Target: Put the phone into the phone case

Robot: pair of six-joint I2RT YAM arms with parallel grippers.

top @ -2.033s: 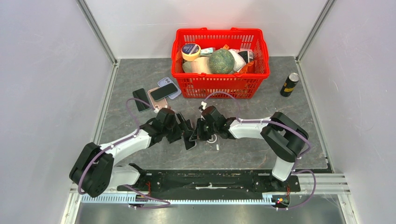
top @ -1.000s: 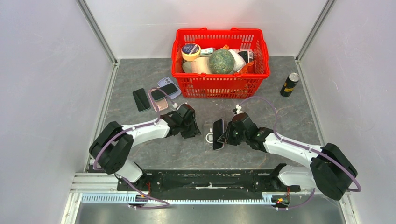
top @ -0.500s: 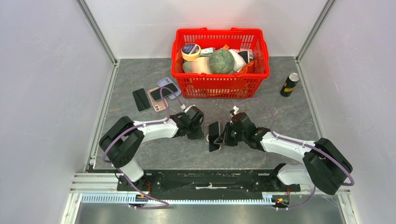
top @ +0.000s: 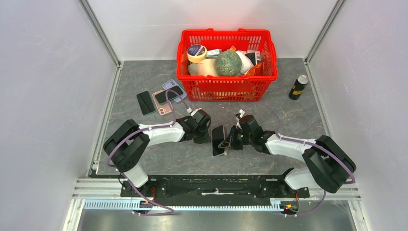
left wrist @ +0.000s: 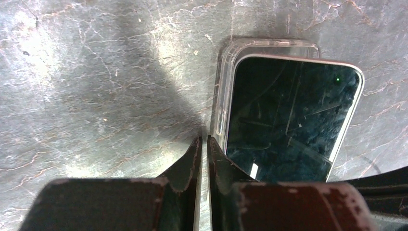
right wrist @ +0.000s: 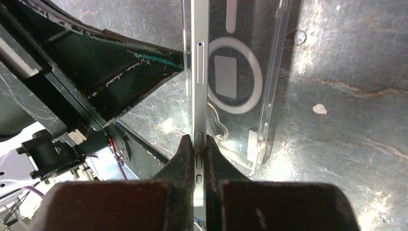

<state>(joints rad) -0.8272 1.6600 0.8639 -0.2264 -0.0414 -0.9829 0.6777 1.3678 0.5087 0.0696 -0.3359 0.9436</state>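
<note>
Seating step. Right gripper [right wrist: 197, 144] pinches phone [left wrist: 288, 115] on edge, tilted into case [right wrist: 235, 77] at frame centre. Left gripper [left wrist: 203, 144] narrow, empty, beside case rim. Next, likely: lay phone flat, press corners in.

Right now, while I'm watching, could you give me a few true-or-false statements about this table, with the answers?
The right hand pinches the phone by its edge. True.
The phone lies flat inside the clear case. False: it is held tilted over the case, not seated.
The red basket is empty. False: it holds several items.
A can stands to the right of the red basket. True.
</note>
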